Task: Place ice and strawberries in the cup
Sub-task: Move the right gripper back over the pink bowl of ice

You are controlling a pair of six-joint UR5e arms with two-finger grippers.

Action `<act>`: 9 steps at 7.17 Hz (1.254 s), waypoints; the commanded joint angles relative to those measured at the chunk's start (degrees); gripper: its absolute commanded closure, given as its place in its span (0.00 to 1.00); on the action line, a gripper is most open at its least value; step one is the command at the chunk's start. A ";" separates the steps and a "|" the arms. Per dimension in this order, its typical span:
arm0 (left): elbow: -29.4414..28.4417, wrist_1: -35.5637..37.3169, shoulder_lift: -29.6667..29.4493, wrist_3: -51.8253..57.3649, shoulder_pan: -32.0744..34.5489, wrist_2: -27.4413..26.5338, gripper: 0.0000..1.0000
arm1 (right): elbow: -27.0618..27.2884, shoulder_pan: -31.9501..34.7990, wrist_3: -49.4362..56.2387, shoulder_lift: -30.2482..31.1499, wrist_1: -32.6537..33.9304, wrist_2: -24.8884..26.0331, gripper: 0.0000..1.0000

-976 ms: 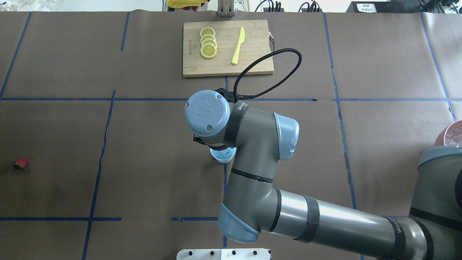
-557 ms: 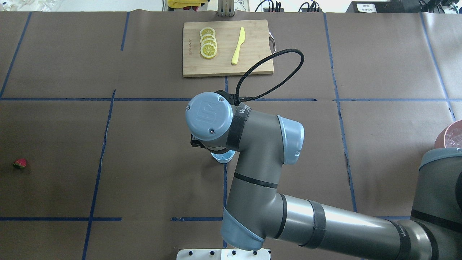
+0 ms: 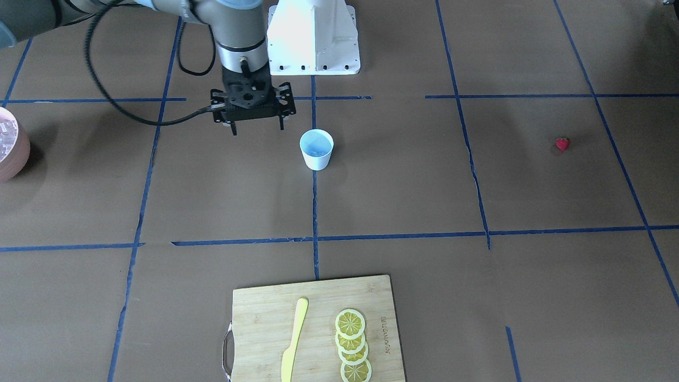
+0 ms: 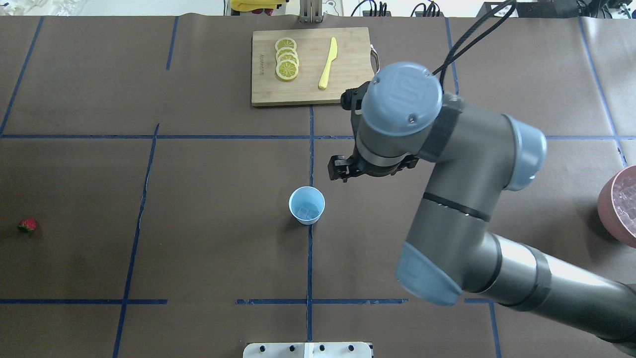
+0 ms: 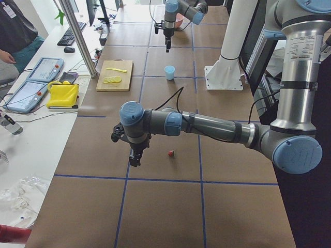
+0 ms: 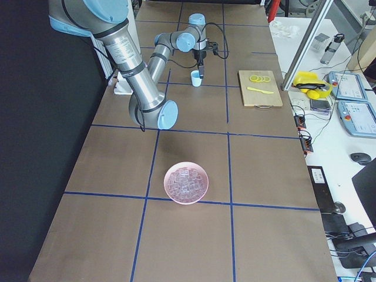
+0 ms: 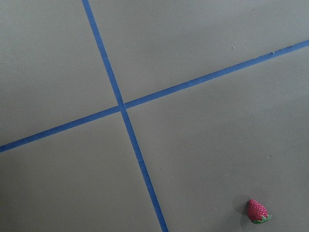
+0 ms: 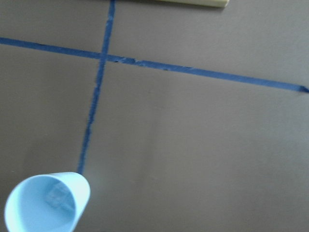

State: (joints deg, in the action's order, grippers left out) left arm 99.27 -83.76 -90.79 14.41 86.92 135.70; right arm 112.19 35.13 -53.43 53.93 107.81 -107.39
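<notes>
The white cup (image 4: 307, 205) with a light-blue inside stands at the table's middle, and a clear ice cube (image 4: 308, 213) lies in it. The cup also shows in the right wrist view (image 8: 46, 203) at the lower left. My right gripper (image 3: 257, 129) hangs open and empty above the table, a little to the cup's side and apart from it. The strawberry (image 4: 28, 225) lies alone far on my left, and shows in the left wrist view (image 7: 257, 211). My left gripper (image 5: 133, 157) hovers beside the strawberry (image 5: 171, 153); I cannot tell whether it is open or shut.
A pinkish-brown bowl (image 6: 169, 174) full of ice cubes stands far on my right. A wooden cutting board (image 4: 353, 74) at the far middle carries lemon slices (image 4: 286, 58) and a yellow knife (image 4: 328, 62). The white robot base (image 3: 313, 37) is in front of the cup.
My right arm has moved from over the cup to the right and farther away. The cup is now uncovered, with an ice cube showing in it. The strawberry has not moved.
</notes>
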 commanded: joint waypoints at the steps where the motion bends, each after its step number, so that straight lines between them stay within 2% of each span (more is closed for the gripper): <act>1: -0.22 0.00 0.00 0.00 0.00 0.00 0.00 | 6.61 9.29 15.21 10.62 -0.41 -7.09 0.02; 3: -0.22 0.00 0.00 0.00 0.00 -0.09 0.00 | 10.67 17.21 28.67 20.29 -0.41 -12.81 0.03; 4: -0.22 0.00 0.00 0.00 -0.09 0.00 0.00 | 10.69 21.95 36.56 26.00 -2.76 -15.63 0.03; 6: -0.13 0.00 0.00 0.00 0.00 0.00 0.00 | 8.68 30.82 48.88 40.83 -15.72 -21.07 0.03; 7: -0.04 0.00 0.00 0.00 0.00 0.00 0.00 | 7.10 33.74 52.60 46.39 -21.27 -21.71 0.03; 8: 0.05 0.00 0.00 0.00 0.00 -0.09 0.00 | 3.52 36.03 57.86 51.06 -27.15 -21.72 0.03; 9: 0.22 0.00 0.00 0.00 0.00 0.00 0.00 | -1.31 37.27 60.09 53.19 -33.57 -21.72 0.03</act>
State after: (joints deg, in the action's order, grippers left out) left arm 99.32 -83.76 -90.79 14.41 86.92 135.67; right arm 116.01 70.12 2.43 102.88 82.10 -128.87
